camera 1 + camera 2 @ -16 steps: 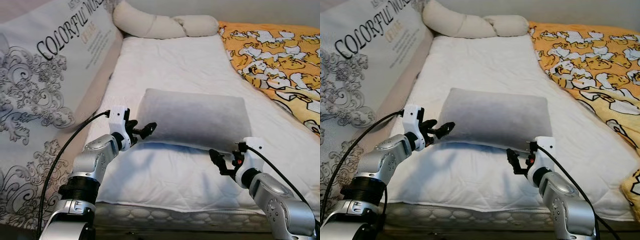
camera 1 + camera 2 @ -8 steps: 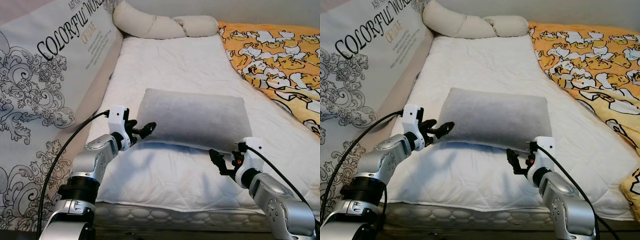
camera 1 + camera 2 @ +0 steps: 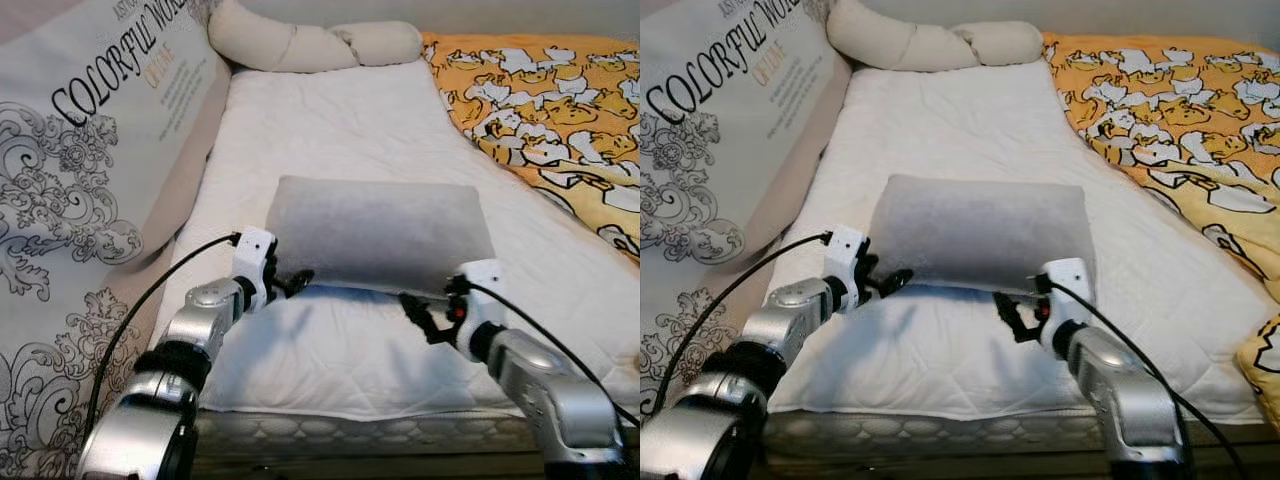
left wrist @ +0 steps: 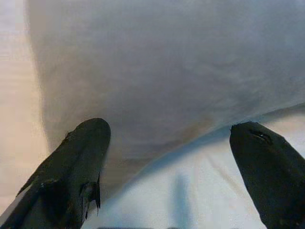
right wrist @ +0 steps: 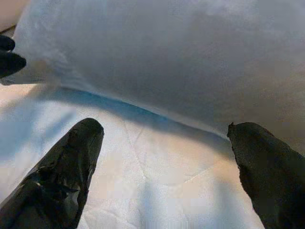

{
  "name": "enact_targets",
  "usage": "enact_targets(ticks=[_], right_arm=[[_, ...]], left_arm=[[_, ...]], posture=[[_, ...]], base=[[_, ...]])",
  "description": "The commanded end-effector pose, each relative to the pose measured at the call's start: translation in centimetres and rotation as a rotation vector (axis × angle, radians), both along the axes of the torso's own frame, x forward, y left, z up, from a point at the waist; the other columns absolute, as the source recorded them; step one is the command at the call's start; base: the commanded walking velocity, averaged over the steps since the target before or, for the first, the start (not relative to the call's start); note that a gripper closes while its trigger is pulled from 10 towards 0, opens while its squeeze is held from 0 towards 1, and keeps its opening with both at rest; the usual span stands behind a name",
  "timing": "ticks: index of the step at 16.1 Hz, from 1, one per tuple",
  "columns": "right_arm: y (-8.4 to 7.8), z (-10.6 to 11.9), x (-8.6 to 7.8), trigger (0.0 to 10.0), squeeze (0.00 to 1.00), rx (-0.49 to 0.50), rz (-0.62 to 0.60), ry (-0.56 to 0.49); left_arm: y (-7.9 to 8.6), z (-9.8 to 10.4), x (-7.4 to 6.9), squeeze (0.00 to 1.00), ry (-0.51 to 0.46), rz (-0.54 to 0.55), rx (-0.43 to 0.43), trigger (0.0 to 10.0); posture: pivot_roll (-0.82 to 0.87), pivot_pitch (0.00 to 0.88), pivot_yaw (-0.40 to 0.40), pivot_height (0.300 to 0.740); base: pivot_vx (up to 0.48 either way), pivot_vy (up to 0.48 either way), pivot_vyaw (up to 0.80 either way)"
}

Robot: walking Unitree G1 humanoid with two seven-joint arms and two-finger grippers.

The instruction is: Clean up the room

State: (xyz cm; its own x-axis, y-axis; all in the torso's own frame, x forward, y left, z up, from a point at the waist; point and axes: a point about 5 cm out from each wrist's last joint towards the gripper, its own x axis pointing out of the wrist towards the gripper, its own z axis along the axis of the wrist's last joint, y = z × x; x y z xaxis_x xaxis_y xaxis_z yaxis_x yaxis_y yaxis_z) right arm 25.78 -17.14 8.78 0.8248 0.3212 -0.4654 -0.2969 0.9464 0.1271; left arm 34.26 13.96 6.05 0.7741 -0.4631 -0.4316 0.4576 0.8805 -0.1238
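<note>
A grey rectangular pillow lies across the white mattress, its near edge lifted a little off the sheet. My left gripper is open at the pillow's near left corner, fingers straddling that corner. At the near right edge my right gripper is open too, its fingers spread just below the pillow's underside. The pillow looms close in both wrist views.
A cream bolster pillow lies at the head of the bed. An orange cartoon-print blanket covers the right side. A patterned printed panel stands along the left. The mattress's front edge is just below my arms.
The camera has come closer and tilted down. The left gripper has come down to the pillow's near edge and the right one has moved only slightly, both still open.
</note>
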Motion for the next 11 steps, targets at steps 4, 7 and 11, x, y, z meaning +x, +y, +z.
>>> enact_targets(ticks=[4, 7, 11], right_arm=[[0.0, 0.1, 0.2, 10.0, 0.0, -0.04, 0.017, 0.002], [-0.2, -0.1, -0.3, 10.0, 0.0, -0.066, 0.003, 0.018], [-0.5, -0.3, -1.4, 10.0, 0.0, -0.063, -0.011, 0.044]], left_arm=[[1.1, 0.5, 1.2, 0.0, -0.014, 0.216, -0.025, 10.0], [1.0, -0.5, 0.9, 0.0, 0.034, 0.306, -0.009, 10.0], [-0.1, -1.8, 0.0, 0.0, 0.153, 0.367, -0.2, 10.0]], posture=[[-0.17, 0.0, 0.076, 0.74], [-0.25, 0.0, 0.088, 0.74], [-0.3, 0.0, 0.089, 0.74]], base=[[0.0, 0.0, 0.0], [0.0, 0.0, 0.0], [0.0, 0.0, 0.0]])
